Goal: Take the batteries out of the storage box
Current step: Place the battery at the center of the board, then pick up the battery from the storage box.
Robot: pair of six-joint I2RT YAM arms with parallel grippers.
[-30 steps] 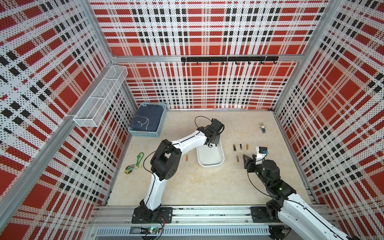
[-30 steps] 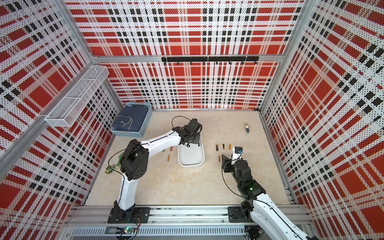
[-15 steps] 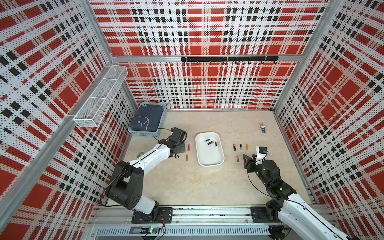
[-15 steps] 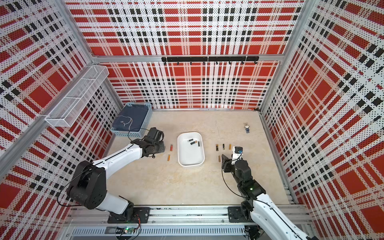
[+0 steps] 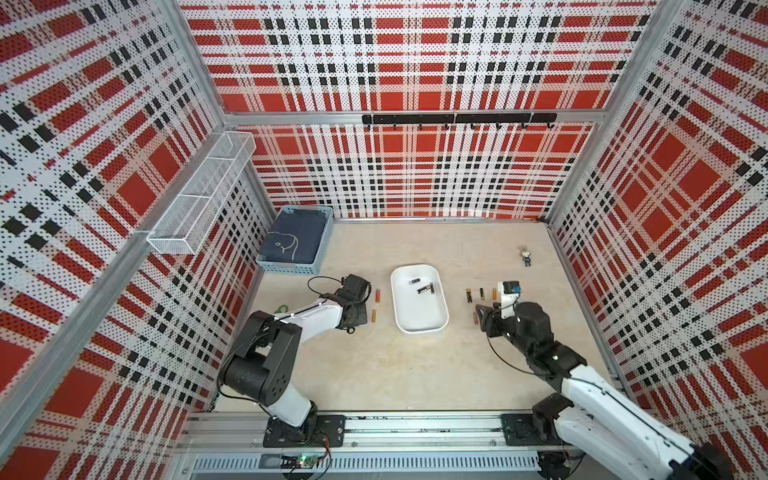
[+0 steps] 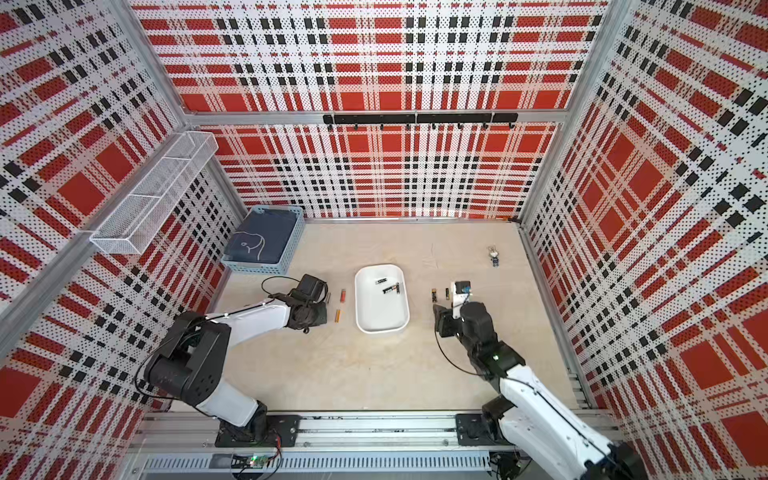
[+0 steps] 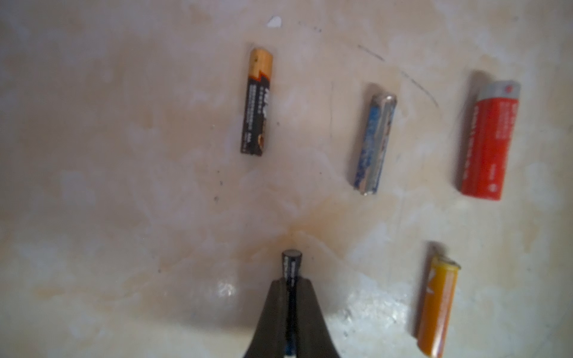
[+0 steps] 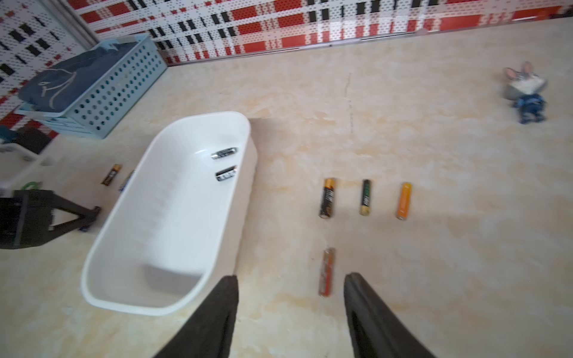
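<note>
The batteries (image 5: 424, 289) are light, stiff, smooth little cylinders that will likely roll or slip, so a pinch across the middle of the barrel looks safest. Three lie in the box (image 5: 419, 316) toward its far end, two of them close together at an angle, which may crowd a clean pinch. Others lie on the desk (image 5: 415, 374) on both sides of the box. Left of the box, the left fingers (image 7: 279, 297) are clamped tight on a black battery (image 7: 291, 263). One end pokes past the tips, the rest is hidden between them, and whether it touches the desk cannot be told. Right of the box, the right fingers (image 8: 223, 297) stand apart and empty, just by a brownish battery (image 8: 326, 272). The right wrist view shows only two of the box's batteries. Labels are blurred, and in both top views the left fingers are hidden under the arm (image 5: 316, 316).
</note>
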